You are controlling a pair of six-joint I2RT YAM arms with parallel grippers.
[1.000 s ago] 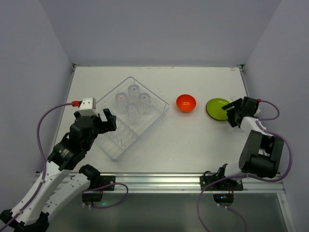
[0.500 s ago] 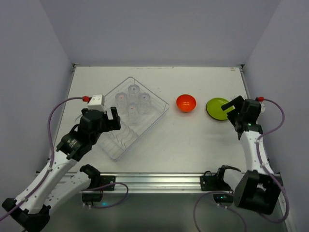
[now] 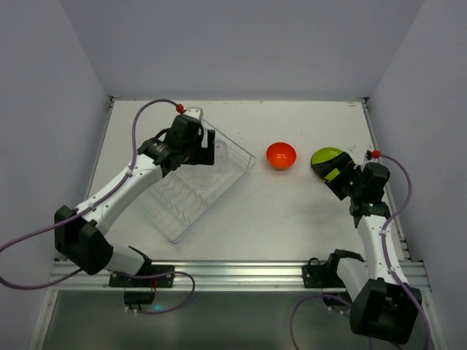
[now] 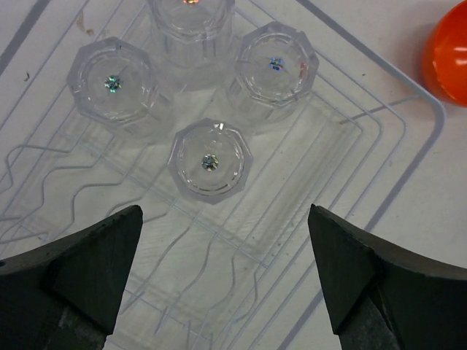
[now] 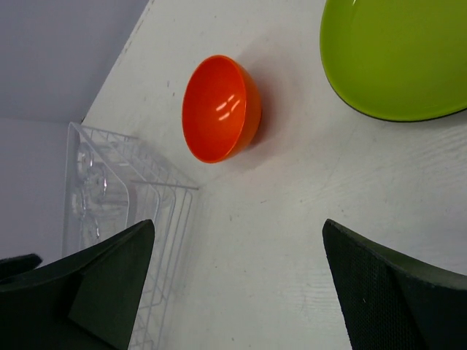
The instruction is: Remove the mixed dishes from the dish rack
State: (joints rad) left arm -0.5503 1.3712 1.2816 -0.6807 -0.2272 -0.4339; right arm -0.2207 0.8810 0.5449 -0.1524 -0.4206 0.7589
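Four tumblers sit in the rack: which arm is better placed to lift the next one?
Left. The left gripper, open, hangs directly above the tumblers in the dish rack; the right gripper, also open, is far off by the green plate.

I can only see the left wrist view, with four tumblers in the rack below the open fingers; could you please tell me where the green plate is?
Observer: The lime-green plate lies on the table at its right side, outside the dish rack.
Operator: Thank you. Is the right gripper holding it?
Observer: No; the right gripper is open and empty, just beside the plate.
Operator: And where does the bowl sit?
Observer: The orange-red bowl sits on the table between rack and plate, touching neither.
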